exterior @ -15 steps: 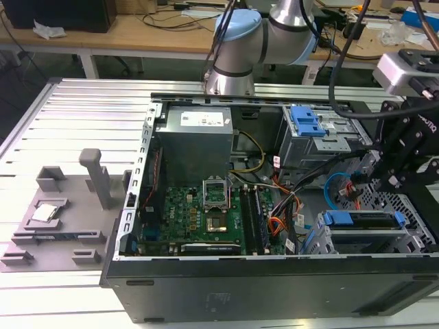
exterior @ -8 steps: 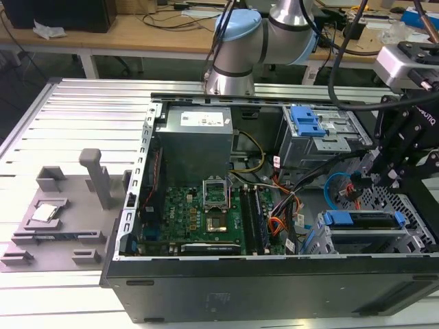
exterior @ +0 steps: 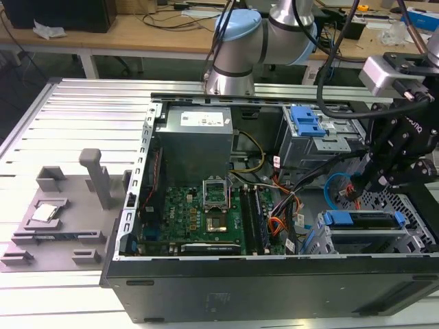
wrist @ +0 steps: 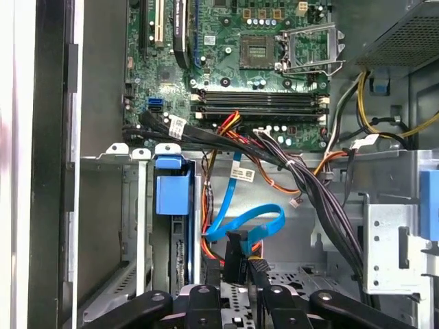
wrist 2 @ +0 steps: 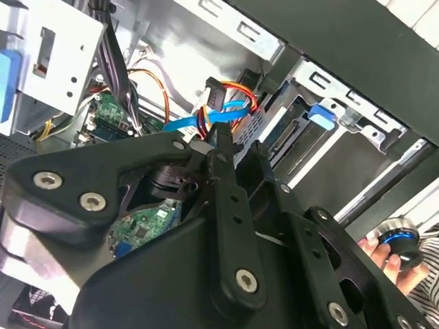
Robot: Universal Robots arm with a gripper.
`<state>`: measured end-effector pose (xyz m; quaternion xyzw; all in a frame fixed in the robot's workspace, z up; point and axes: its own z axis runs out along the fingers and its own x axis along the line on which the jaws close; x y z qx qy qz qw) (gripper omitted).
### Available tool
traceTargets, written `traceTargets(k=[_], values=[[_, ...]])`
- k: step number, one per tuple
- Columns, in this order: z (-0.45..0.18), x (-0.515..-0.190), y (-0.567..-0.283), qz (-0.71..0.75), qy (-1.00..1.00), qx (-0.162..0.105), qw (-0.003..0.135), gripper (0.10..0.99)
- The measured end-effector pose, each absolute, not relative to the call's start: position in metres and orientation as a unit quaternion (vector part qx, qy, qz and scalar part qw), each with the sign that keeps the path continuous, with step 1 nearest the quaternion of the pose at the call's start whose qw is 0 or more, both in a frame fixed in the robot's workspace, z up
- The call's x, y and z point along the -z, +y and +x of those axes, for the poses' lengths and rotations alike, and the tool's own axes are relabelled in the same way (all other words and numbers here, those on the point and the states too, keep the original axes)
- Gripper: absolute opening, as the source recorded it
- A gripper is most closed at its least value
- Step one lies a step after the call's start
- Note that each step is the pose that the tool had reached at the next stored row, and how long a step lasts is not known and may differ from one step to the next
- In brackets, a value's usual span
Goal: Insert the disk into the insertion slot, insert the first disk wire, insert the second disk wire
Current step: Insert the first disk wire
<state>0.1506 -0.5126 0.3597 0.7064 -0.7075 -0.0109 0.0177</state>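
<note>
The disk (exterior: 362, 219), in its bright blue caddy, lies inside the insertion slot of the silver perforated cage (exterior: 357, 241) at the exterior view's lower right. The caddy's blue end (wrist: 171, 195) also shows in the first wrist view. My gripper (exterior: 362, 184) hovers just above and behind the cage. In both wrist views my gripper (wrist: 241, 266) (wrist 2: 223, 145) is part open at the black connector (wrist: 236, 248) of a looping blue disk wire (wrist: 250, 221) (wrist 2: 206, 118). A second connector on red, orange and yellow wires (wrist 2: 214, 89) hangs loose just beyond the fingertips.
The open computer case holds a green motherboard (exterior: 206, 209), a power supply (exterior: 195, 133) and a grey cage with a blue latch (exterior: 309, 127). Black cable bundles (wrist: 309, 185) cross near the gripper. A grey fixture (exterior: 62, 205) lies outside the case. A person's hand (wrist 2: 374, 250) holds a round device.
</note>
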Motion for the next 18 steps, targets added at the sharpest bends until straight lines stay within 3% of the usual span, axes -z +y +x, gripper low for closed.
traceTargets(k=[4, 6, 18], values=[[0.151, -0.360, -0.513, 0.706, -0.708, 0.009, 0.019, 0.302], [0.150, -0.360, -0.513, 0.706, -0.708, 0.009, 0.020, 0.169], [0.161, -0.355, -0.535, 0.706, -0.708, 0.008, 0.022, 0.169]])
